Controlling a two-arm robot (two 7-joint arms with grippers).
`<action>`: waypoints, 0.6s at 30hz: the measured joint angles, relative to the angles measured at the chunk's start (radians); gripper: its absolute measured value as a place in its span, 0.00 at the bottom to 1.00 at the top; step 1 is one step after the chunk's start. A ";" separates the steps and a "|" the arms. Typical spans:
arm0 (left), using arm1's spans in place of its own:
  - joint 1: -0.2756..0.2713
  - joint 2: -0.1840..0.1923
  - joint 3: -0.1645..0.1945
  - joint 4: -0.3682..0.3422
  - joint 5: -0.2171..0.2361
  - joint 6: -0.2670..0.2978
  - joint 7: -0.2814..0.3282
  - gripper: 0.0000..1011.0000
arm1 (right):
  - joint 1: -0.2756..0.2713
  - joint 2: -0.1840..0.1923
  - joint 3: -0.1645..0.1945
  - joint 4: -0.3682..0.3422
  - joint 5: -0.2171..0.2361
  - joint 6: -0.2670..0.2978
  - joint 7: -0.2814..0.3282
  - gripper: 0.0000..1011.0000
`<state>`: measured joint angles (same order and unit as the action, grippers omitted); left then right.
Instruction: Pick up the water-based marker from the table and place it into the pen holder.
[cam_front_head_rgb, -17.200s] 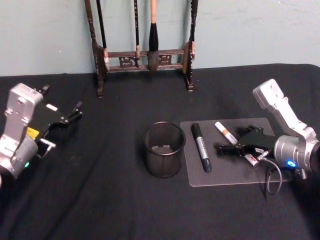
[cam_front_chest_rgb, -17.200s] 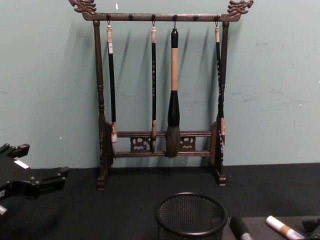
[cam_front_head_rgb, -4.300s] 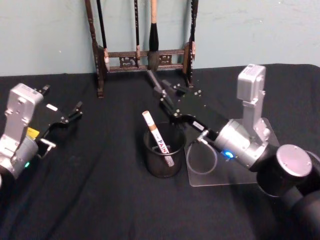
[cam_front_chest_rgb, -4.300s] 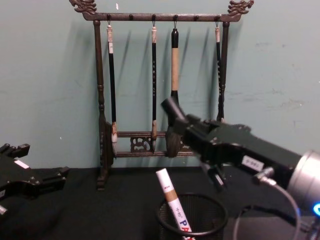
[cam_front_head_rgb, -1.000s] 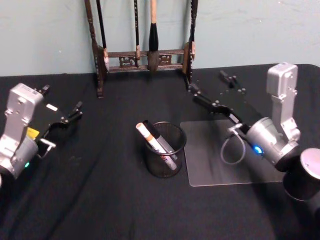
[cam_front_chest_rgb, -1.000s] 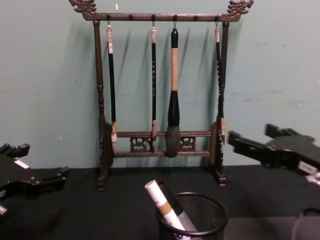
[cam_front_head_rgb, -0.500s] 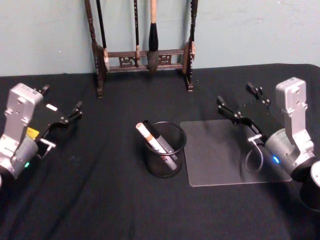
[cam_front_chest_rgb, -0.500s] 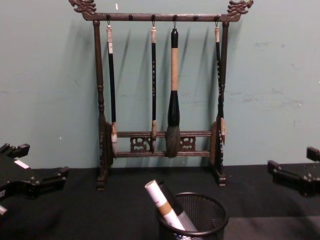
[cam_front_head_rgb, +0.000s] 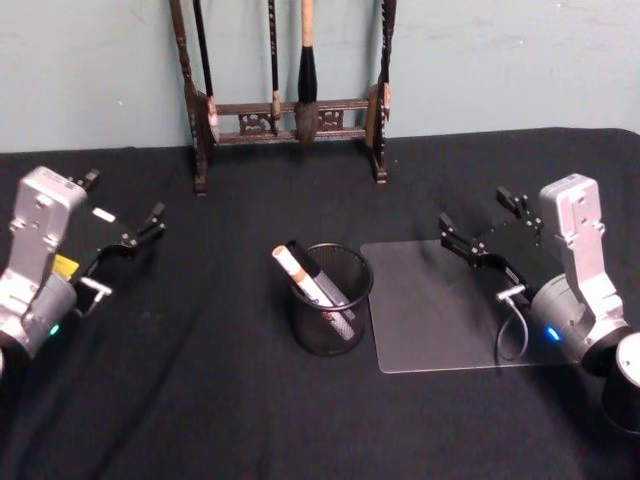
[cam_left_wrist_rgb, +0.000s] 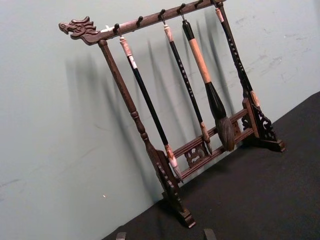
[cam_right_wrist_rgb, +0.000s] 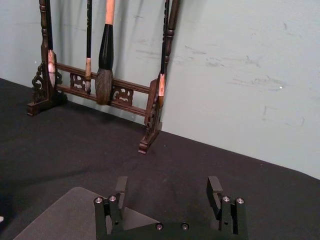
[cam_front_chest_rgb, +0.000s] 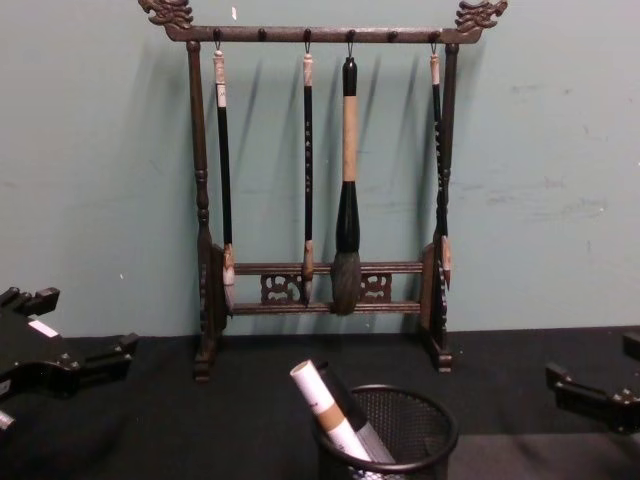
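The pen holder (cam_front_head_rgb: 318, 335) is a round black mesh cup at the table's middle, also low in the chest view (cam_front_chest_rgb: 410, 440). Two markers lean inside it toward its left rim: a white one with a brown band (cam_front_head_rgb: 298, 279) (cam_front_chest_rgb: 322, 402) and a black one (cam_front_head_rgb: 322, 277) (cam_front_chest_rgb: 345, 396). I cannot tell which is the water-based marker. My right gripper (cam_front_head_rgb: 472, 208) (cam_right_wrist_rgb: 167, 187) (cam_front_chest_rgb: 592, 362) hovers open and empty over the right part of a clear mat (cam_front_head_rgb: 430, 320), well clear of the holder. My left gripper (cam_front_head_rgb: 125, 198) (cam_front_chest_rgb: 88, 320) (cam_left_wrist_rgb: 165, 235) is parked open at the far left.
A tall dark wooden brush rack (cam_front_head_rgb: 290, 110) (cam_front_chest_rgb: 320, 200) with several hanging brushes stands against the back wall behind the holder. The clear mat lies flat to the right of the holder. Black cloth covers the table.
My right gripper has risen and shifted a little to the side, still open. The markers have moved from the mat into the holder, and the left arm has not moved.
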<state>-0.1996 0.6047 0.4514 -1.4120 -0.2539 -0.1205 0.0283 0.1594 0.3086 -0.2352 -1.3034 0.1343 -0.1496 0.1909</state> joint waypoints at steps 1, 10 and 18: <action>0.000 0.000 0.000 0.000 0.000 0.000 0.000 0.99 | 0.000 0.000 0.000 0.000 0.000 0.000 0.000 0.99; 0.000 0.000 0.000 0.000 0.000 0.000 0.000 0.99 | 0.000 0.001 -0.001 -0.002 0.002 -0.001 0.000 0.99; 0.000 0.000 0.000 0.000 0.000 0.000 0.000 0.99 | 0.001 0.002 -0.001 -0.003 0.005 -0.002 0.001 0.99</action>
<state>-0.1995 0.6047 0.4514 -1.4120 -0.2539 -0.1205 0.0283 0.1602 0.3105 -0.2366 -1.3065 0.1390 -0.1514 0.1918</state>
